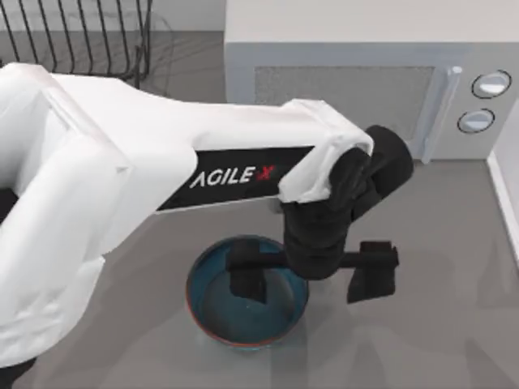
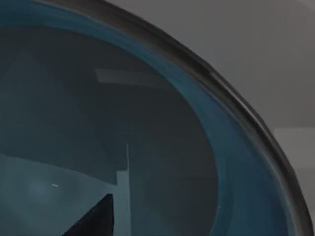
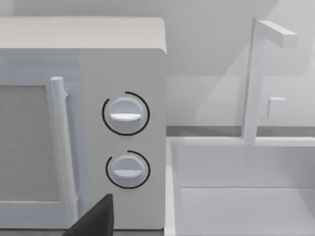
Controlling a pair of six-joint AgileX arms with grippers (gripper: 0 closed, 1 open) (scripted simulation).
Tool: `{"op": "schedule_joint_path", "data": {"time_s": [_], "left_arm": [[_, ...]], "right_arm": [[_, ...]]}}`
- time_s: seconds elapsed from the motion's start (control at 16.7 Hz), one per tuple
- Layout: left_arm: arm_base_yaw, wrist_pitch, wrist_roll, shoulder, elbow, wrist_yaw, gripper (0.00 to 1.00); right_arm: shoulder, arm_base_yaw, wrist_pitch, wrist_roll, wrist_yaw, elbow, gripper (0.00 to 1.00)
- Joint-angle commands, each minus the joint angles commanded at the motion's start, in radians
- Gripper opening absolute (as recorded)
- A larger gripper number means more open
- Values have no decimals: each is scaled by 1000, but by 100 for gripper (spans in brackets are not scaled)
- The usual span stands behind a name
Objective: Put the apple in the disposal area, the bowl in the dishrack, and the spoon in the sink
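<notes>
At the bench's front edge, left gripper (image 1: 312, 271) straddled the bowl (image 1: 247, 290) rim, jaws wide, one finger (image 1: 247, 275) inside; dishrack (image 1: 77, 36) at the back-left corner.

Left wrist view, item by item, for your check:

1. The bowl (image 2: 231, 162): you see it from very close, its blue-teal glazed inner wall curving across most of the picture. The floor of the bowl is darker and greyer, crossed by pale straight-edged reflections and broad shadow wedges.

2. Rim of the bowl: a thin dark band arcing from the upper edge down toward the lower corner, with a light glint along part of it.

3. The table (image 2: 256, 44): plain grey surface beyond the rim, with a paler patch near the picture's edge.

4. A black pointed finger (image 2: 96, 221) of the left gripper, over the bowl's interior.
</notes>
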Motion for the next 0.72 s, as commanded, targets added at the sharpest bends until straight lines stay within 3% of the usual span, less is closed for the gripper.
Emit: {"op": "schedule_joint_path", "data": {"time_s": [0.18, 0.72], "left_arm": [[0, 0, 0, 0, 0, 0, 100], [0, 0, 0, 0, 0, 0, 32]], "right_arm": [[0, 0, 0, 0, 0, 0, 100], [0, 0, 0, 0, 0, 0, 100]]}}
